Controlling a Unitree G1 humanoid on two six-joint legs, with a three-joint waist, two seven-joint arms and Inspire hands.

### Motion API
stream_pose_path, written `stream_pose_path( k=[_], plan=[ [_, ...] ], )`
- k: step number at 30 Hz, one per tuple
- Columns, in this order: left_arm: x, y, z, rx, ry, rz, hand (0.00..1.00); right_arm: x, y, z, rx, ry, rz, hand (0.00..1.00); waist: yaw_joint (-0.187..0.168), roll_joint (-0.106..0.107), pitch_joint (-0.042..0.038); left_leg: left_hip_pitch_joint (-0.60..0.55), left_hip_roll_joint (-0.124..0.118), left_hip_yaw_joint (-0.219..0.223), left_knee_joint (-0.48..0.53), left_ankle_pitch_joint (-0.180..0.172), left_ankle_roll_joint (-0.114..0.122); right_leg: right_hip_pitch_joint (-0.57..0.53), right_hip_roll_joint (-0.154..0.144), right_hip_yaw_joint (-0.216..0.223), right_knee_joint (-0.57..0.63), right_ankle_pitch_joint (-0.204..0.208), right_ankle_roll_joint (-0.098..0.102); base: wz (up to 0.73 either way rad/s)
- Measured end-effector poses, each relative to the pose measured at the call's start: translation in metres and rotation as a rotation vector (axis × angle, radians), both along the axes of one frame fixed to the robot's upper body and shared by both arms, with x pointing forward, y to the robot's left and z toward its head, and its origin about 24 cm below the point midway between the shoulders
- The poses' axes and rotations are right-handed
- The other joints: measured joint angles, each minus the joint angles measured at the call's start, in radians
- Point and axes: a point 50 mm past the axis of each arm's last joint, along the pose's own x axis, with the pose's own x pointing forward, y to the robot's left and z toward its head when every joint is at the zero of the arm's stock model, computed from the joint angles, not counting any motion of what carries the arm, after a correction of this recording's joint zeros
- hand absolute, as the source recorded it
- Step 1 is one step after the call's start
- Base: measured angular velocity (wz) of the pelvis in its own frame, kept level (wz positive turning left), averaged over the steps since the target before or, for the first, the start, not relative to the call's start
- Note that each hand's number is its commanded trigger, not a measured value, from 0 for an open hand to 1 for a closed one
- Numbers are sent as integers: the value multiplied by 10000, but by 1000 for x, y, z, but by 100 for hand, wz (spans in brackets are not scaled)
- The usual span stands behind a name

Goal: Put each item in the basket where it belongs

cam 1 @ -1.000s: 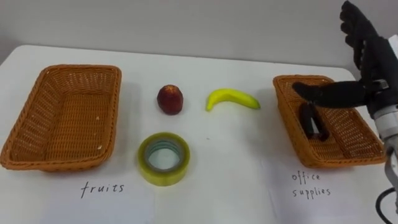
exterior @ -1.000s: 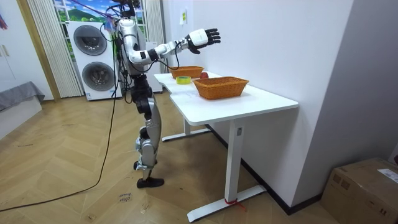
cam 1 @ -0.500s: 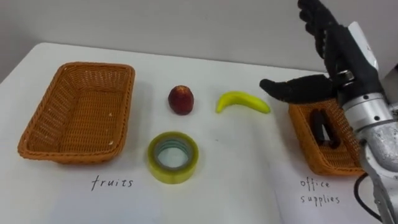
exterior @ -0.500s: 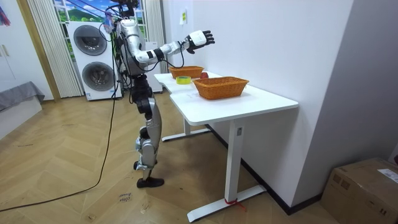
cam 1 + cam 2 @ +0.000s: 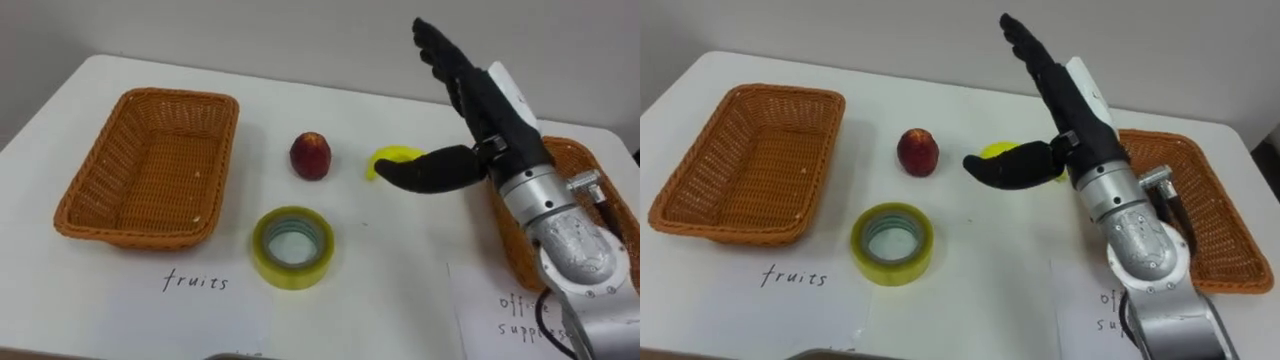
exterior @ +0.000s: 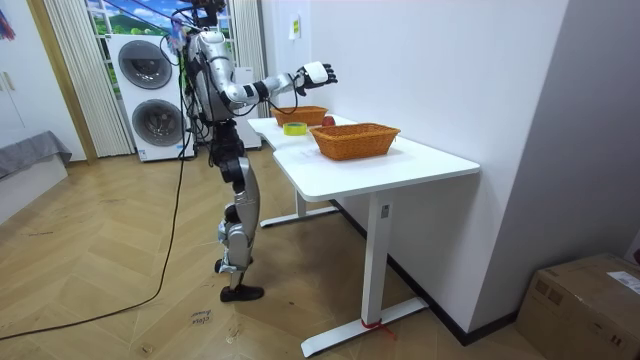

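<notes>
Standing at the white counter (image 5: 350, 290), the robot faced the fruit basket (image 5: 215, 150) on its left and the office-supplies basket (image 5: 1205, 215) on its right. The right hand (image 5: 490, 105) hovered above the banana (image 5: 393, 154), fingers straight, thumb spread, holding nothing. The tape roll (image 5: 292, 247) and the red fruit (image 5: 311, 155) lay between the baskets. Risk: an off-centre descent would probably push the curved banana aside. The thumb could also set the nearby red fruit rolling.

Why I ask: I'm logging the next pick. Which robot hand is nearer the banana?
Right. The right robot hand hovers open above the banana, thumb hiding part of it; the left robot hand is nowhere near that part of the table.
</notes>
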Motion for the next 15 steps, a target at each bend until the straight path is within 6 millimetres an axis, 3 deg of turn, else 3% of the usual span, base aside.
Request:
stream_pose_path(
  k=[5,11,15],
  plan=[
    [-1,-1,0,-9,104,-209,0,-1,6,-2,-259,-35,124,0,205,-13,-9,-96,-46,-156,61,14,18,-31,-52,-102,7,-9,15,7],
    [3,-4,0,-69,-48,-431,0,-6,30,-13,-562,372,1147,0,540,-128,-78,-176,-103,-298,77,60,47,-119,-113,-272,15,-8,16,5],
    [-1,-4,0,-95,80,-387,0,-2,39,-7,-579,130,1519,0,621,-224,-34,-151,-109,-321,109,69,46,-57,-120,-314,10,-8,16,3]
  ],
)
